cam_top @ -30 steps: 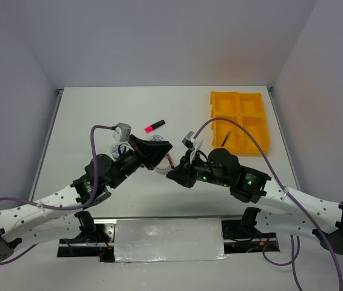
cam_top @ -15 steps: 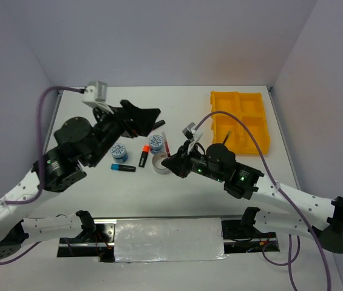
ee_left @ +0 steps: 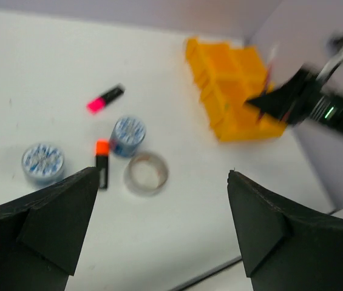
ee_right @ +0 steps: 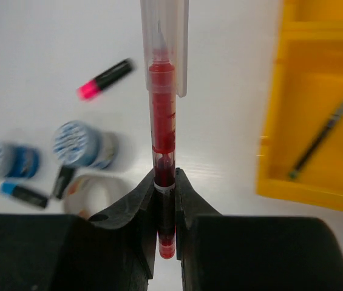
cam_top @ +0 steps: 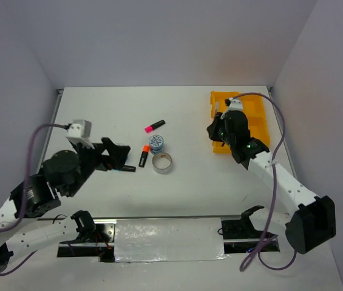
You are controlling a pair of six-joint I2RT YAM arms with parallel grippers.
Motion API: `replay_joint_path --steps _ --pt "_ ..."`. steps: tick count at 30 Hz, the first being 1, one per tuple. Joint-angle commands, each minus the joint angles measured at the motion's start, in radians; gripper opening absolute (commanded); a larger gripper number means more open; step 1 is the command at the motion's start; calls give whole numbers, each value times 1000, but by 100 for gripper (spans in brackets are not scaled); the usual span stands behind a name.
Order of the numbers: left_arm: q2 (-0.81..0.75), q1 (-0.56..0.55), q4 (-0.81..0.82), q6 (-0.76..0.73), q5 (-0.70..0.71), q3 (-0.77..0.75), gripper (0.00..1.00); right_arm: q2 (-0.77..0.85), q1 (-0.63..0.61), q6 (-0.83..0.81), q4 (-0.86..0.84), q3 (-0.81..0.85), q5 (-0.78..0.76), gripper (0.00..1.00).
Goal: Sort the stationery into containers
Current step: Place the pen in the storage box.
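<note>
1. Right now the right gripper [ee_right: 165, 182] is clamped on the red pen [ee_right: 162, 91], pinching it close to one end, just beside the left wall of the tray [ee_right: 268, 151].
2. First worry: a long pen held that near its end can swivel in the jaws, I reckon, and the clear barrel looks smooth and slippery.
3. Second worry: if it is let go this close to the wall, it may clip the rim and roll onto the table instead of joining the black pen [ee_right: 320, 142] lying in a compartment.
4. Meanwhile the left gripper [ee_left: 163, 176] hangs wide open and holds nothing, well left of the tray.
5. Loose to the tray's left are the stubby pink highlighter [cam_top: 154, 126], the orange highlighter [cam_top: 142, 156], a printed round container [cam_top: 156, 143] and a shiny silver ring [cam_top: 163, 163]. The ring is likely a roll of tape.
6. As for the tray, it is glossy hard plastic with four square pockets.
</note>
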State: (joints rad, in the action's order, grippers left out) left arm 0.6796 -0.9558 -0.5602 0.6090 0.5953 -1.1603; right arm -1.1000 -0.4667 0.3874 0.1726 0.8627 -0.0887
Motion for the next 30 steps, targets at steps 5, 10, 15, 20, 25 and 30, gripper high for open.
replay_joint_path --steps 5,10,15,20,25,30 --pt "-86 2 -139 8 -86 211 99 -204 218 44 91 148 -212 0" --pt "-92 0 -129 6 -129 226 99 -357 270 53 81 202 -215 2" --pt "-135 0 -122 28 -140 247 99 -458 275 65 93 237 -229 5" --pt "-160 2 -115 37 -150 261 99 -517 283 76 71 237 -227 18" --pt "-160 -1 -118 38 -154 263 99 -532 289 91 71 226 -235 39" --pt "-140 -8 -136 41 -121 251 99 -488 287 97 53 190 -218 60"
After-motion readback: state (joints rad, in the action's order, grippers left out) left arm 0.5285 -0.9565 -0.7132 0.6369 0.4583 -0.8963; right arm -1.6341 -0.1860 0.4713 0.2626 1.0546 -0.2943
